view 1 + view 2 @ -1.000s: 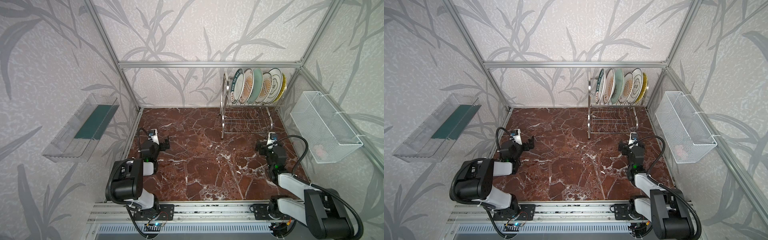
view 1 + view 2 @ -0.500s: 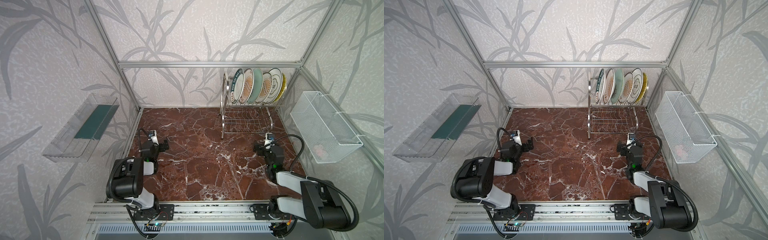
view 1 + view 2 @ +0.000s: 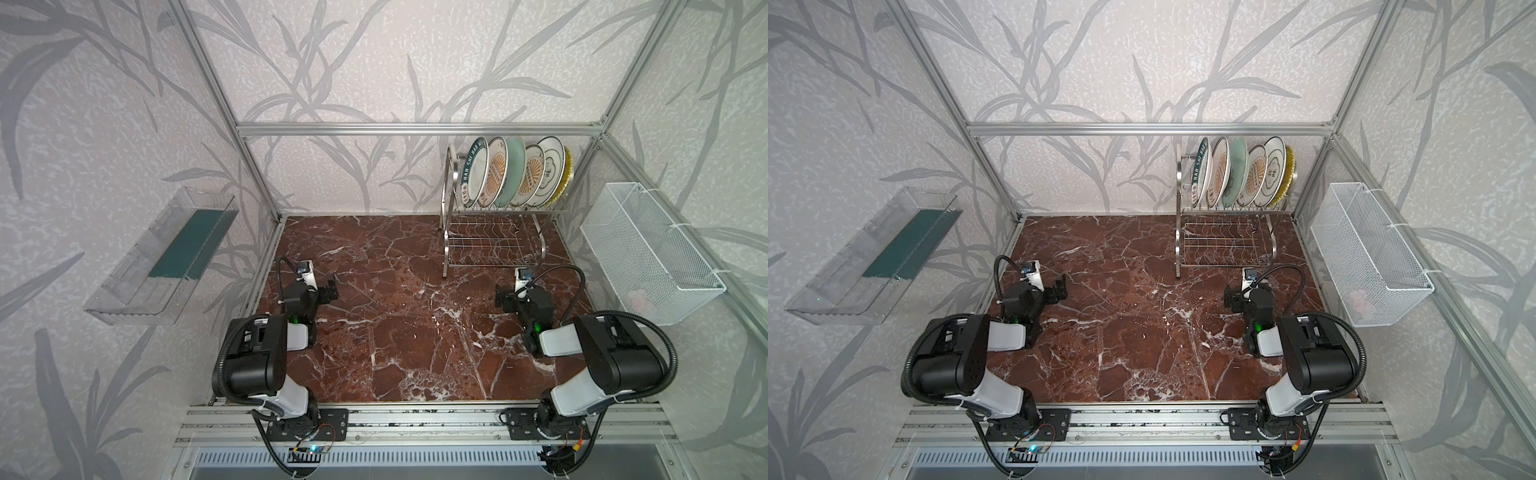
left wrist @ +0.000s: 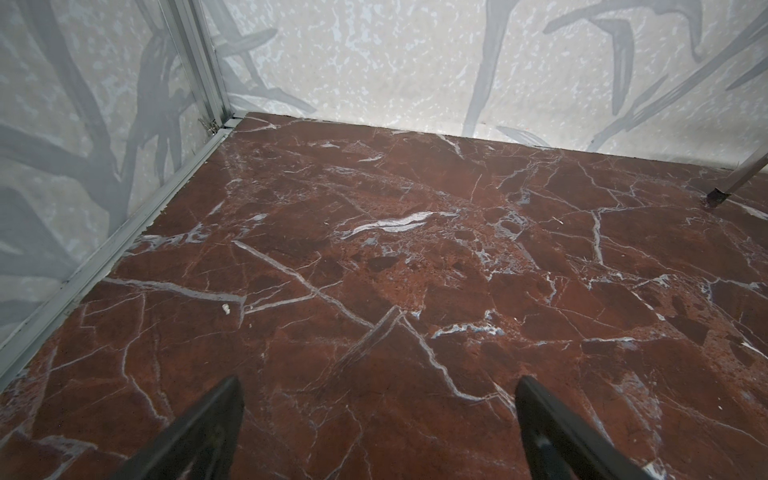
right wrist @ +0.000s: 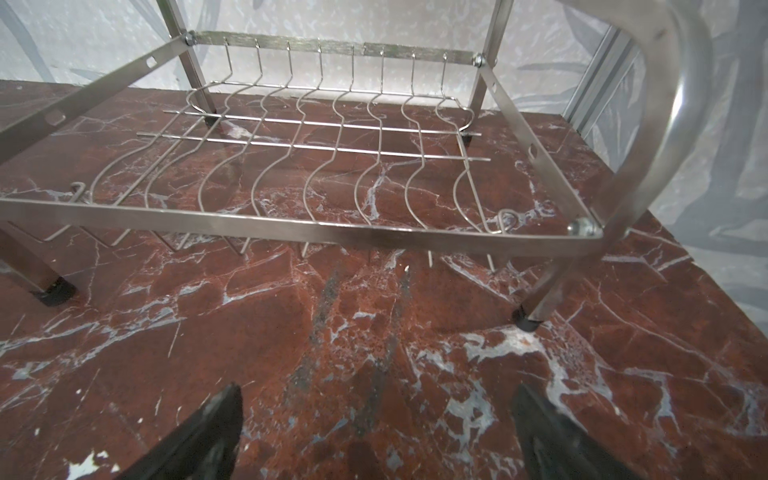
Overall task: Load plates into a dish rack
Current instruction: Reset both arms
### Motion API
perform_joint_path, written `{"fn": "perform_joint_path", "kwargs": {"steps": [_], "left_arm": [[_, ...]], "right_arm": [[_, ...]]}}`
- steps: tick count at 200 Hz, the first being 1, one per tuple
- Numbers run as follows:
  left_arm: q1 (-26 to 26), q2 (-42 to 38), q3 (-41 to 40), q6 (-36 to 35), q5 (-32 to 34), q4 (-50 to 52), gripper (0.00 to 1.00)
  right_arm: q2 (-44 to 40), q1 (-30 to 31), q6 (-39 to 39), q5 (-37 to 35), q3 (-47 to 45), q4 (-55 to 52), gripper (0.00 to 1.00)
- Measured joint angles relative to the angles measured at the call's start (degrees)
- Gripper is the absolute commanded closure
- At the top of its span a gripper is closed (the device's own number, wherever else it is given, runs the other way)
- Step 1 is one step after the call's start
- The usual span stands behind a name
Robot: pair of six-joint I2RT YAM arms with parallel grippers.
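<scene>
Red-brown marble tabletop point(image 3: 395, 332), leaf-patterned walls point(image 3: 374, 62); dish rack point(image 3: 490, 249) stands in the far right corner, and all six plates point(image 3: 513, 170) sit upright on edge in its upper tier in both top views. Left gripper point(image 4: 378, 380) is low over the marble near the left wall, jaws spread wide and released. Right gripper point(image 5: 376, 388) sits just before the rack's lower tier, jaws likewise spread with only marble between them.
</scene>
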State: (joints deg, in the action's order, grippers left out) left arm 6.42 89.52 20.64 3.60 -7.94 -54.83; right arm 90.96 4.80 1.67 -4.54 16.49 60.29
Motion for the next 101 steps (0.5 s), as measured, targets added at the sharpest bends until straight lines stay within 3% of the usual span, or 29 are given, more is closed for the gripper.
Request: {"fn": "perform_joint_path", "kwargs": {"steps": [101], "left_arm": [[0.0, 0.0, 0.0, 0.0, 0.2, 0.0, 0.01]], "right_arm": [[0.0, 0.3, 0.1, -1.0, 2.9, -2.0, 0.01]]}}
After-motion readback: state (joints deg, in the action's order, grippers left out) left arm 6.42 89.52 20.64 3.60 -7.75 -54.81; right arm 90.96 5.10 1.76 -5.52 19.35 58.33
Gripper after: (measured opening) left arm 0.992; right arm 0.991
